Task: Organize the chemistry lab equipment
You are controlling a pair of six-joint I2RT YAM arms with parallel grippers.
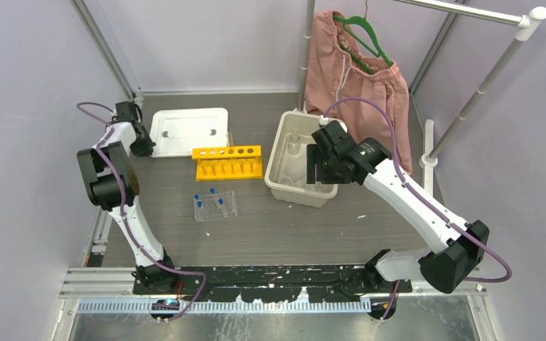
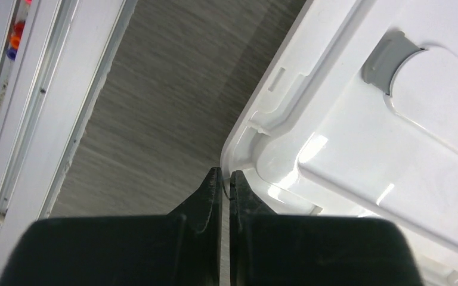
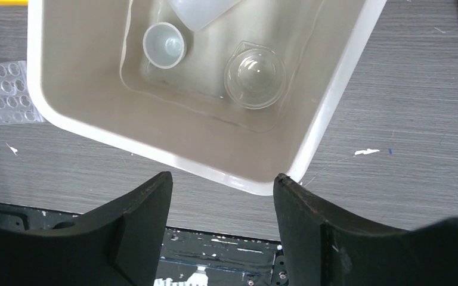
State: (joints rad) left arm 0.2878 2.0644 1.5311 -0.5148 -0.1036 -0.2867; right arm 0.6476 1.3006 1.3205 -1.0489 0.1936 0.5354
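1. Currently, the left claw (image 2: 225,176) is clenched, its fingers pressed almost together with a thin rim gripped between them.
2. Its tips sit right at the corner of a white lid (image 2: 393,149), which spreads away ahead and to the claw's right.
3. Bare grey table (image 2: 155,119) lies ahead and to its left.
4. The right claw (image 3: 220,177) is released, fingers wide apart, hanging over the near rim of a tub (image 3: 322,125).
5. Inside the tub, ahead of this claw, a cup (image 3: 164,44) stands to the left and a glass dish (image 3: 255,77) to the right, apart from each other.
6. The grid rack (image 3: 3,92) lies outside the tub, off to this claw's left.
7. Between the two claws, the yellow rack (image 1: 227,162) stands beside the lid, with blue-capped tubes (image 1: 212,191) in the grid rack nearer the arm bases.
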